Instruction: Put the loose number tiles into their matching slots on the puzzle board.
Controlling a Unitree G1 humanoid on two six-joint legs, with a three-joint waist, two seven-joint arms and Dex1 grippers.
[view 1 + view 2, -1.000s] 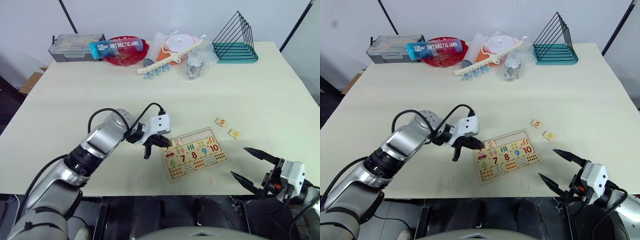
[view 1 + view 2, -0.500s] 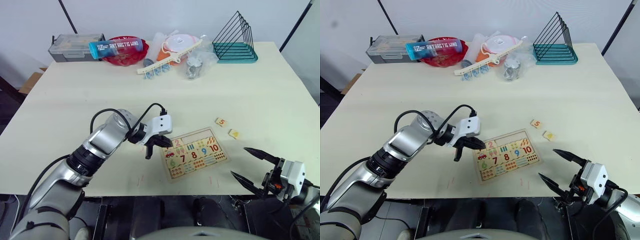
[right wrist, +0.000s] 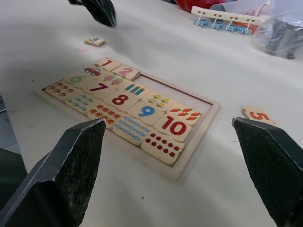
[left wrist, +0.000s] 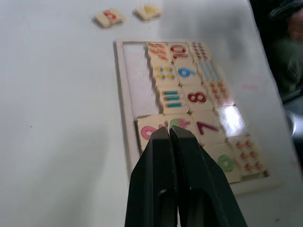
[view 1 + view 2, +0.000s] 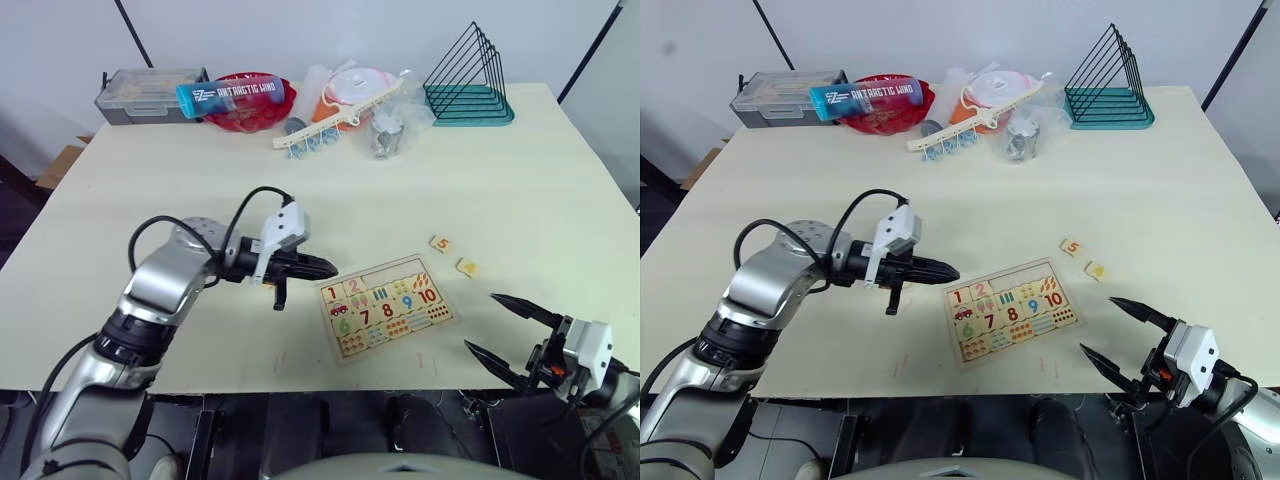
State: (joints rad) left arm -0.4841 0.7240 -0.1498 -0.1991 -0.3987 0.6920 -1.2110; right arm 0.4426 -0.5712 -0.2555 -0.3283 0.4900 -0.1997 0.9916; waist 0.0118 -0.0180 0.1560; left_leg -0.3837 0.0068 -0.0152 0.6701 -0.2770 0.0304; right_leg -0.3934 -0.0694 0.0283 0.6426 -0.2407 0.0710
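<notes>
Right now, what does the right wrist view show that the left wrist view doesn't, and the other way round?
Right wrist view but not left wrist view: a loose 3 tile on the table beyond the puzzle board, and a white peg rack further back. Left wrist view but not right wrist view: the yellow 4 tile. Both share the board with tiles 1 and 2 seated and the rest of that row bare, the loose red 5 tile and the left gripper, shut.
</notes>
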